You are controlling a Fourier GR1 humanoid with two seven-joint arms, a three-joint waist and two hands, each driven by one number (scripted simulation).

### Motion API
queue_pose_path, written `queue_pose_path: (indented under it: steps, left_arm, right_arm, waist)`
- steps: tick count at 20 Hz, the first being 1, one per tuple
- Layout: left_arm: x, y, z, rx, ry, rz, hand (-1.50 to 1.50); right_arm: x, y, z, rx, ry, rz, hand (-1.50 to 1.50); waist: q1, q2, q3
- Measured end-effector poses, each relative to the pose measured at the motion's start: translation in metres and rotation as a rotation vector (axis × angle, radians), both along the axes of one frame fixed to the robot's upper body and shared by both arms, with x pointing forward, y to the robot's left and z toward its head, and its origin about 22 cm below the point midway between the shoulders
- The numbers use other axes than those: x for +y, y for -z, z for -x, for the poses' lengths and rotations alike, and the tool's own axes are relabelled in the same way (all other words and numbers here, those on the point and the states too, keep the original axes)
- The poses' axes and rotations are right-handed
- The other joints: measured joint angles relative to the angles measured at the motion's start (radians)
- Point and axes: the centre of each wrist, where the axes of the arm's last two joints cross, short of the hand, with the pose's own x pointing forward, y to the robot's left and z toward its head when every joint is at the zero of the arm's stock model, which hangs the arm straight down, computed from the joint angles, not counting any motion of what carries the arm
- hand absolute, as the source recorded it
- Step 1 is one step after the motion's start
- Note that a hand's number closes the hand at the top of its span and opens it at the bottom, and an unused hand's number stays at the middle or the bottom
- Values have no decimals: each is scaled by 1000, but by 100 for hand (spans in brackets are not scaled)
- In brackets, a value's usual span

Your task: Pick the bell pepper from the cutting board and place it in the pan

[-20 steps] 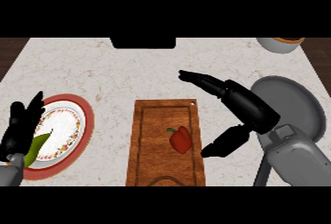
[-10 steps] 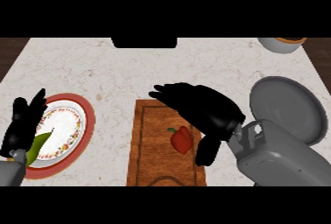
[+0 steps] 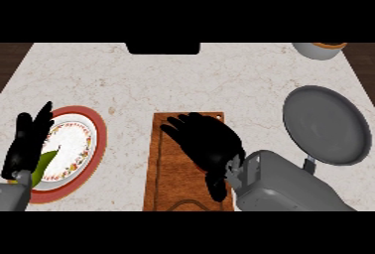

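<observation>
We look steeply down on a pale marbled bench (image 3: 183, 79) that fills most of the view.

At the right sits a round grey pan (image 3: 326, 124). Its handle points toward us and is partly hidden behind the right forearm (image 3: 285, 186), whose lower part the view's edge cuts off.

In the middle lies a brown wooden cutting board (image 3: 167, 168), long side running away from us. Its right half is largely covered by our right hand (image 3: 209, 144), which is spread palm-down over the board. The fingers fan toward the far left corner and curve downward. We cannot tell whether they are closed on anything.

The bell pepper shows only as a thin red sliver at the right hand's lower edge. The right hand covers the middle of the board, so we cannot say how the pepper lies beneath it.

At the left, a white plate (image 3: 70, 146) with a patterned rim rests on a red disc. Our left hand (image 3: 26, 144) rests at the plate's left edge, open, fingers straight and pointing away from us. It hides part of the plate, and a green item (image 3: 47, 161) shows just beside it, too covered to identify.

At the far edge, a dark rectangular shape (image 3: 162, 47) and a small grey container (image 3: 319, 49) are both cut off.
</observation>
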Motion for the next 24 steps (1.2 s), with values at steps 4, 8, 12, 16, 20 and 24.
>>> queue_pose_path:
  steps: [4, 8, 12, 16, 20, 24]
  left_arm:
    - [1, 1, 3, 7, 3, 2, 0]
    - [4, 0, 1, 5, 1, 1, 0]
    - [4, 1, 4, 4, -1, 1, 0]
    - [0, -5, 1, 6, -3, 4, 0]
    - [-5, 4, 3, 8, -4, 6, 0]
    - [0, 3, 4, 5, 0, 4, 0]
  right_arm:
    - [0, 10, 7, -8, 9, 36, -150]
    - [-5, 19, 2, -26, 25, 86, -150]
    - [-2, 35, 4, -35, 24, 123, -150]
    - [-3, 50, 3, -25, 21, 134, -150]
    - [-6, 53, 3, -25, 13, 135, -150]
    - [2, 59, -5, -26, 20, 127, -150]
  waist:
    - [-1, 0, 0]
    - [-1, 1, 0]
    - [0, 1, 1]
    - [-1, 1, 1]
    - [-1, 1, 1]
    - [1, 1, 1]
